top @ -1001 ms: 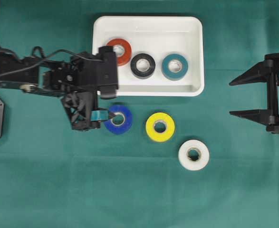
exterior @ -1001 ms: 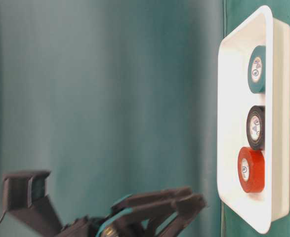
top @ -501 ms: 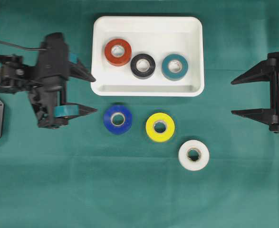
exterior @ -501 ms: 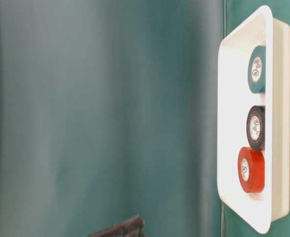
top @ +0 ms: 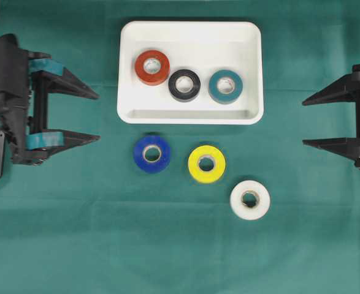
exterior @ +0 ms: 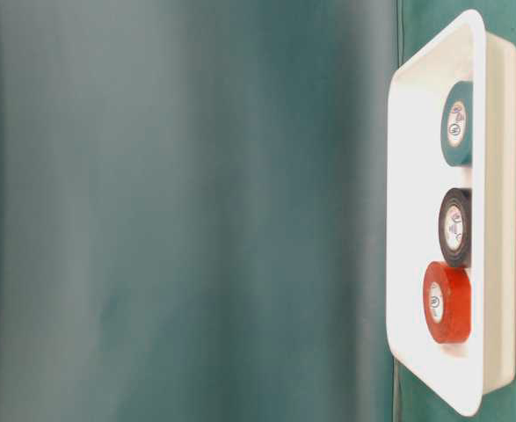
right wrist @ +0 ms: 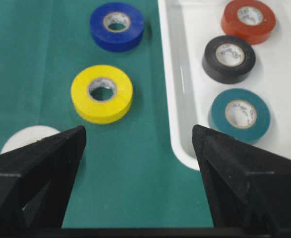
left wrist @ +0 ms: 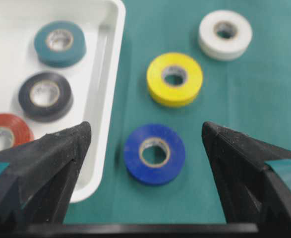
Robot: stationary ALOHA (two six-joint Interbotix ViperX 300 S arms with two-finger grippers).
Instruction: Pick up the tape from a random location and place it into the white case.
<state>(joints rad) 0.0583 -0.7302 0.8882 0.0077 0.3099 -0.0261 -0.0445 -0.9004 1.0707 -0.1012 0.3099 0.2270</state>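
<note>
Overhead: white case (top: 191,116) at 12 o'clock holds red tape (top: 153,67), black tape (top: 184,84), teal tape (top: 225,86). Blue tape (top: 152,154), yellow tape (top: 206,163), white tape (top: 250,199) lie on green cloth (top: 106,245) toward 6. Left gripper (top: 94,116) at 9, jaws spread, empty. Right gripper (top: 307,122) at 3, same. Table-level: three rolls in case. Wrist views: open jaws, nothing held.

Bright even overhead light, soft short shadows, wrist views' near edges blurred
</note>
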